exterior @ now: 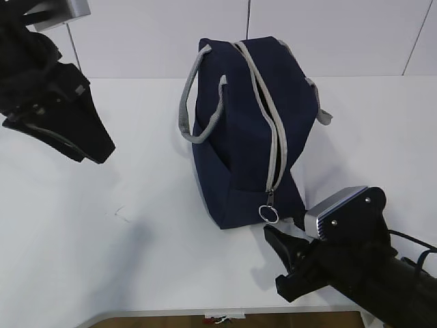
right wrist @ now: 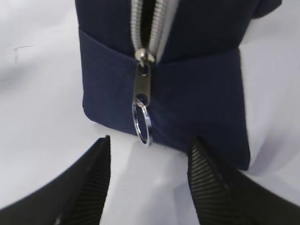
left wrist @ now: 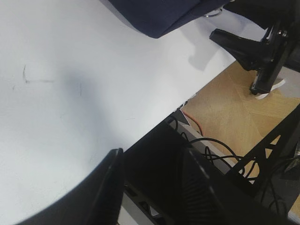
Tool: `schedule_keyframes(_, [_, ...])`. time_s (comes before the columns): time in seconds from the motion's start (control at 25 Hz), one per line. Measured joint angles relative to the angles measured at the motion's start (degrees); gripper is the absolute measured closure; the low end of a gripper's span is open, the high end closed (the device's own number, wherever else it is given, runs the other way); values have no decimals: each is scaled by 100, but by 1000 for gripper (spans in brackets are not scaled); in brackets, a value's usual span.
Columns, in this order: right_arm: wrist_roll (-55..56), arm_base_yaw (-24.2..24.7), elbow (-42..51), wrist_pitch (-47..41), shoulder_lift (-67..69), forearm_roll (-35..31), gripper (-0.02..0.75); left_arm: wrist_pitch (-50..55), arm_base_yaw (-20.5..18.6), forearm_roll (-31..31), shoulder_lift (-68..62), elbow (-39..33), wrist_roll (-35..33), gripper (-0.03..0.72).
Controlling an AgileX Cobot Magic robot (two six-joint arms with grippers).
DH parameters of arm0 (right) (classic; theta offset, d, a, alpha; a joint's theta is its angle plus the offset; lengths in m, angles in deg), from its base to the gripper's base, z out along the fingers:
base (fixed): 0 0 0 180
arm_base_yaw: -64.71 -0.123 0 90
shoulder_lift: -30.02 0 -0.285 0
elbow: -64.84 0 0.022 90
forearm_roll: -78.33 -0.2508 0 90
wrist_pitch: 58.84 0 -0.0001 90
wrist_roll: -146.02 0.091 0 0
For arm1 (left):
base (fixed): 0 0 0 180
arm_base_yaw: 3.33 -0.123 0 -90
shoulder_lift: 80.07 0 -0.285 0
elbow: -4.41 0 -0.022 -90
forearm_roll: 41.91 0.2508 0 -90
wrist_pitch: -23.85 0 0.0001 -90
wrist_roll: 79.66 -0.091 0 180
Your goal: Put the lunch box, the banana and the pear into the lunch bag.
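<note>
The navy lunch bag (exterior: 242,137) stands in the middle of the white table, grey handles hanging on either side. Its grey zipper (exterior: 270,116) runs along the top, with the teeth parted above the slider at the near end. The ring pull (exterior: 270,214) hangs there, and it also shows in the right wrist view (right wrist: 141,124). My right gripper (exterior: 276,263) (right wrist: 149,140) is open and empty, just in front of the ring pull and not touching it. My left gripper (exterior: 102,152) (left wrist: 152,161) is open and empty, raised at the far left. The lunch box, banana and pear are out of view.
The table's front edge (exterior: 205,313) lies close below the right gripper. In the left wrist view, the table edge (left wrist: 187,101) drops to a wooden floor (left wrist: 225,108) with cables (left wrist: 206,140) and a black frame. The right arm (left wrist: 255,47) shows there too.
</note>
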Motion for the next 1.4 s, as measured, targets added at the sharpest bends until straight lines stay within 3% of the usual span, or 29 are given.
schedule_keyframes(0.96, [323, 0, -329, 260, 391, 45, 316, 0, 0, 13, 0, 0, 0, 372])
schedule_keyframes(1.28, [407, 0, -342, 260, 391, 45, 507, 0, 0, 13, 0, 0, 0, 372])
schedule_keyframes(1.4, [473, 0, -342, 260, 391, 45, 531, 0, 0, 13, 0, 0, 0, 372])
